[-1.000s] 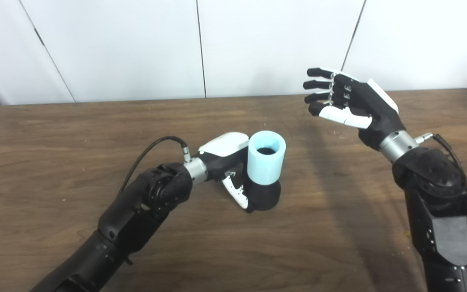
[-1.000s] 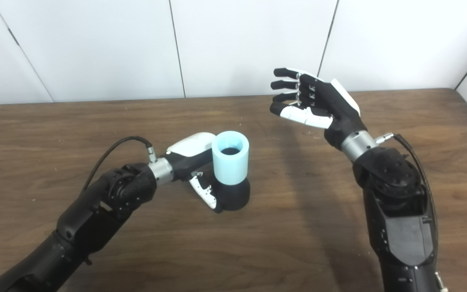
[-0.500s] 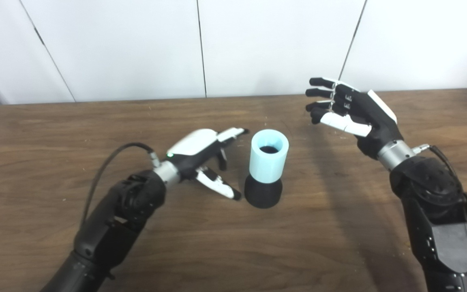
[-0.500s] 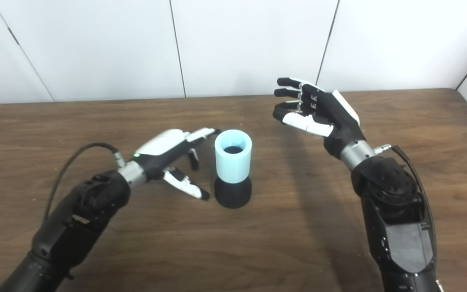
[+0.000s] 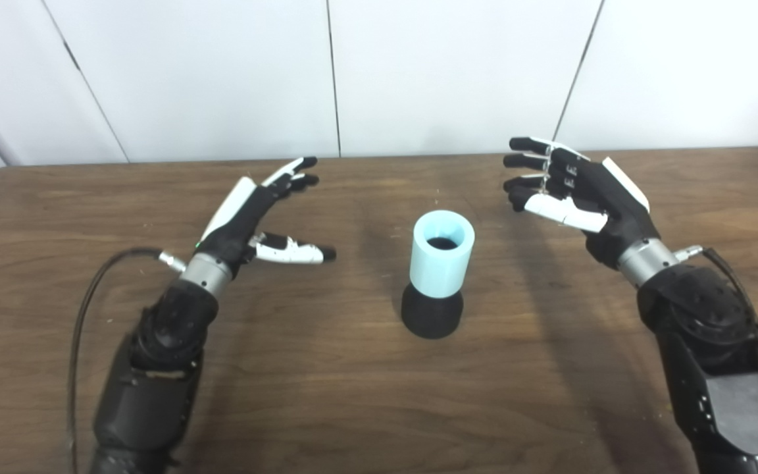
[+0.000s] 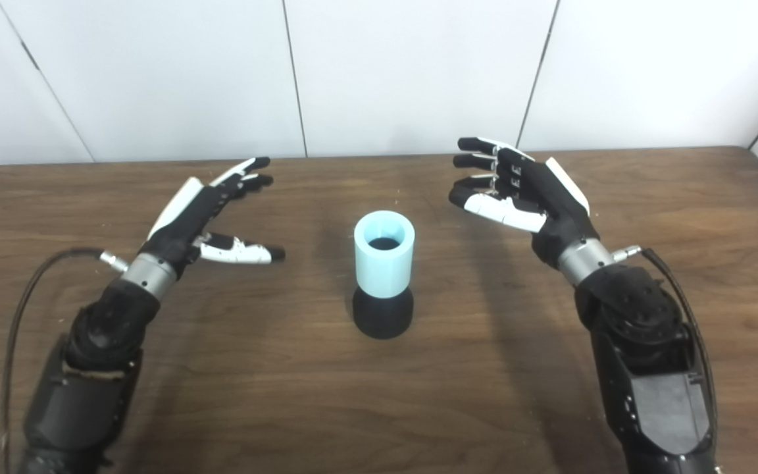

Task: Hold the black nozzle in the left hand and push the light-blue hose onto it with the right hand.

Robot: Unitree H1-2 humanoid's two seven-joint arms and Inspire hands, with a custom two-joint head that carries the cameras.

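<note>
The short light-blue cylindrical hose (image 5: 443,254) is seated upright on the black flared nozzle (image 5: 431,317), midway between the left hand (image 5: 254,214) and right hand (image 5: 576,191), both spread apart and empty. If unsteadied, the stack could be toppled by contact.

A lab or test room is suggested: a bare wooden surface (image 5: 326,395) is set against plain white wall panels (image 5: 445,72).

Both arms black, bulky shells with round elbow housings and silver metal wrist collars. Left hand (image 5: 247,214) and right hand (image 5: 580,191): black with white back plates, white thumb segments, black fingertips. Black cable loops off each wrist connector.
</note>
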